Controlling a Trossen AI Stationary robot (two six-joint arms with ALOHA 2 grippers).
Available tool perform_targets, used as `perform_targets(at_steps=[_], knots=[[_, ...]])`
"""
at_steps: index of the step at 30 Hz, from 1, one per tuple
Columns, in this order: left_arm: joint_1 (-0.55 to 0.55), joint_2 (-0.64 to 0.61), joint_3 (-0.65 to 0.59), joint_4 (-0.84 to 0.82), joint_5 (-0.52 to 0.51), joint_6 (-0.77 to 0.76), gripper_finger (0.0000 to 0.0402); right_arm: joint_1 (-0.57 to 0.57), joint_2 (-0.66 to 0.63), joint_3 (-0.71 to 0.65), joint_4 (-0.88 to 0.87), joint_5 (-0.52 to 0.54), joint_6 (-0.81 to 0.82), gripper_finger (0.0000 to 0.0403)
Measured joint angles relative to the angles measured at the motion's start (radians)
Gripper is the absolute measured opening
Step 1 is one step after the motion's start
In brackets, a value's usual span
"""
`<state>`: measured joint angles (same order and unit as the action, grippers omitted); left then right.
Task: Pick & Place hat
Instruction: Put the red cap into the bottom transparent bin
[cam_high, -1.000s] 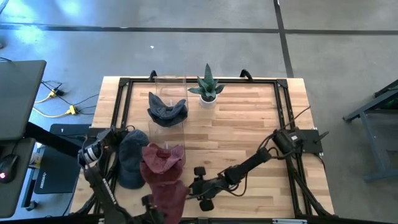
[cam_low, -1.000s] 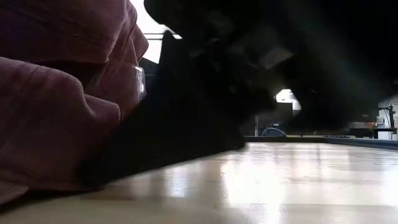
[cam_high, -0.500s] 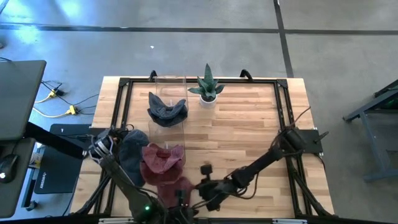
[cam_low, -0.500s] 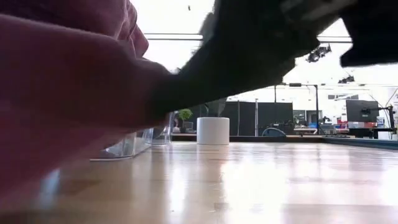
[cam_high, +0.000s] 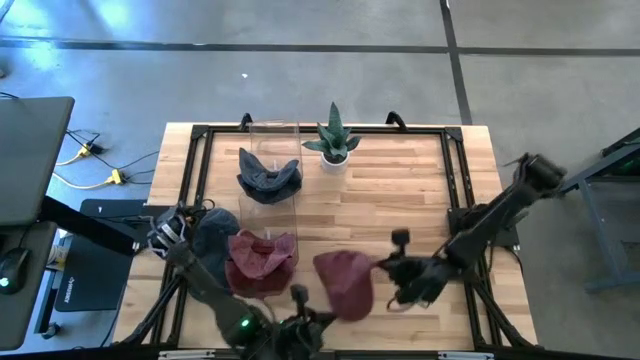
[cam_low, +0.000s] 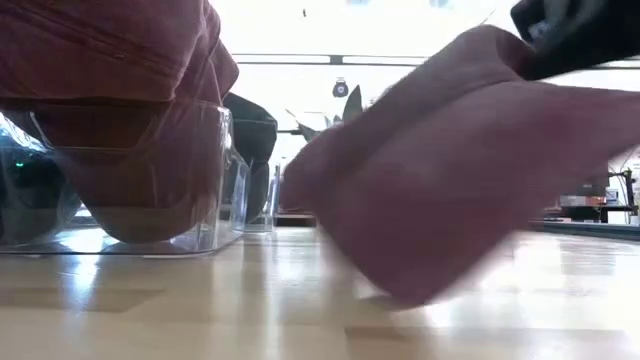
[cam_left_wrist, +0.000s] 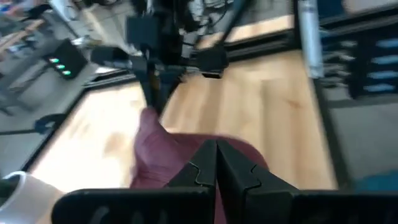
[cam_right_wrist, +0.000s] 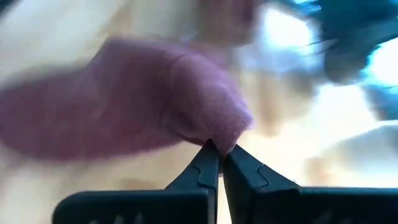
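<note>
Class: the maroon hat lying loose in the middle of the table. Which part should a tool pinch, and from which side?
Pinch the thin edge of the maroon hat on its right side, coming in low from the right: the cloth narrows there, and the right tool already grips it so.

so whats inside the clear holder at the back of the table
A dark blue hat sits in the clear holder, slumped and folded. Whatever lies beneath it is covered.

Maroon hat (cam_high: 343, 283) hangs pinched above table's front.
</note>
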<state>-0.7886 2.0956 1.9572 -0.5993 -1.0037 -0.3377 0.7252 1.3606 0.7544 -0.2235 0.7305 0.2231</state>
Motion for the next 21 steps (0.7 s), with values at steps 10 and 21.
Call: perform_targets(at_steps=[10,21], knots=[[0.049,0.0,0.198,-0.119,-0.264,0.221,0.0,-0.107,-0.246,-0.016,-0.016,0.381,-0.531,0.0005],[0.066,0.01,0.201,-0.217,0.062,0.24,0.0001,0.034,-0.062,-0.018,-0.222,-0.094,-0.017,0.001]])
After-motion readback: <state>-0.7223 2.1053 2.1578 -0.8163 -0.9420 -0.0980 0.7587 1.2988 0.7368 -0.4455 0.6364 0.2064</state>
